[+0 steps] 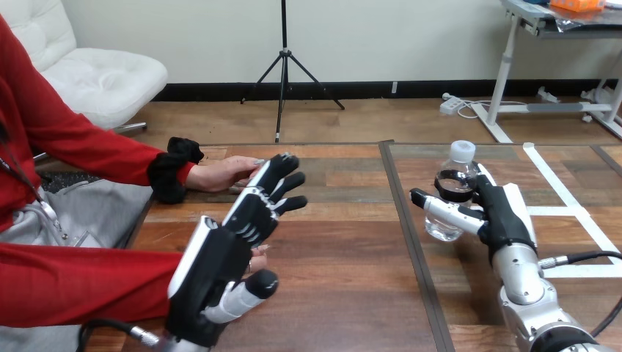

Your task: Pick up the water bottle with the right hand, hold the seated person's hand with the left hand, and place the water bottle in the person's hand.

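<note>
A clear water bottle (444, 227) with a white cap stands at the table's right. My right hand (503, 210) is on its right side, with fingers open beside its upper part and the thumb across its front. My left hand (220, 257) is raised over the table's left part, open, with straight fingers pointing away from me. One of the person's hands (224, 174) lies flat on the table just beyond my left fingertips, apart from them. The person's nearer hand (258, 258) is mostly hidden behind my left hand, and I cannot tell if they touch.
The person sits at the table's left side, both red-sleeved arms reaching in. A dark seam (408, 220) runs down the wooden table (345, 242) between my hands. White tape lines (549, 177) mark the surface right of the bottle.
</note>
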Available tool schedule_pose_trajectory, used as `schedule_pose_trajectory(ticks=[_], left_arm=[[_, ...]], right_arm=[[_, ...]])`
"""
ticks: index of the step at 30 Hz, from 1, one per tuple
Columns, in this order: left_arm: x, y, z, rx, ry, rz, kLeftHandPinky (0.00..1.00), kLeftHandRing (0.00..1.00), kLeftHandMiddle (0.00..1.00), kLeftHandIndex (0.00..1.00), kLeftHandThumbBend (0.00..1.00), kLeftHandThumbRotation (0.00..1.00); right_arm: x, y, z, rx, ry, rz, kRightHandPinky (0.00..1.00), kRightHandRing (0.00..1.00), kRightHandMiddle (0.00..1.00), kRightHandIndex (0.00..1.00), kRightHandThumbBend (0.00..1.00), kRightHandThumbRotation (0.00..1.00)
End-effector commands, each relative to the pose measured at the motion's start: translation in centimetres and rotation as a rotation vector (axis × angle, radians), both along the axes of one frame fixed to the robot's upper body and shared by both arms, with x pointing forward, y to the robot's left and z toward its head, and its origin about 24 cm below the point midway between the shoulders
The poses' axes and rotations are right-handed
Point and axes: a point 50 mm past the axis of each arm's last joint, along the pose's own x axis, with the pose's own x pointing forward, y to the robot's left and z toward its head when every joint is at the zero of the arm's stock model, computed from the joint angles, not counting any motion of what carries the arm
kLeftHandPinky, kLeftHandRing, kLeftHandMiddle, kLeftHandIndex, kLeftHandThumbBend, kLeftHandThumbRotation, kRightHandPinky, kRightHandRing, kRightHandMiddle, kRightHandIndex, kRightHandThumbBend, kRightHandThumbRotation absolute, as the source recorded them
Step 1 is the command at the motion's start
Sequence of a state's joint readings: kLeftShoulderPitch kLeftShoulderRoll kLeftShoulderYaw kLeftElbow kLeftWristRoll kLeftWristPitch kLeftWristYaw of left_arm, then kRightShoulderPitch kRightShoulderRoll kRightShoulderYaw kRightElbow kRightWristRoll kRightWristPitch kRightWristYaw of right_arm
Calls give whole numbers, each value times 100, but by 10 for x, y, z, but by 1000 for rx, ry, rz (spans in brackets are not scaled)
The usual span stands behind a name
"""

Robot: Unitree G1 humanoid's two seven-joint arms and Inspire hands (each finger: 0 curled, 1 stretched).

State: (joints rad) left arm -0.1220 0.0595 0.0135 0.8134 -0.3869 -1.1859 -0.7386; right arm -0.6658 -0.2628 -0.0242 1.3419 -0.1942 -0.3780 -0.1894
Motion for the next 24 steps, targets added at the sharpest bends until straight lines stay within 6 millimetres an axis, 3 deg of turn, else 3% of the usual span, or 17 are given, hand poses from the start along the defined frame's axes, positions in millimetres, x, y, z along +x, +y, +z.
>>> schedule_pose_trajectory(ticks=[1,24], left_arm=[[6,7,13,6,-67,14,81,91,94,94,100,79],[-1,22,15,40,-87,40,79,89,93,93,100,82]], right_arm=[[11,7,15,37,-83,5,90,93,92,98,100,47],[7,17,5,94,-50,-4,96,96,95,100,100,39]])
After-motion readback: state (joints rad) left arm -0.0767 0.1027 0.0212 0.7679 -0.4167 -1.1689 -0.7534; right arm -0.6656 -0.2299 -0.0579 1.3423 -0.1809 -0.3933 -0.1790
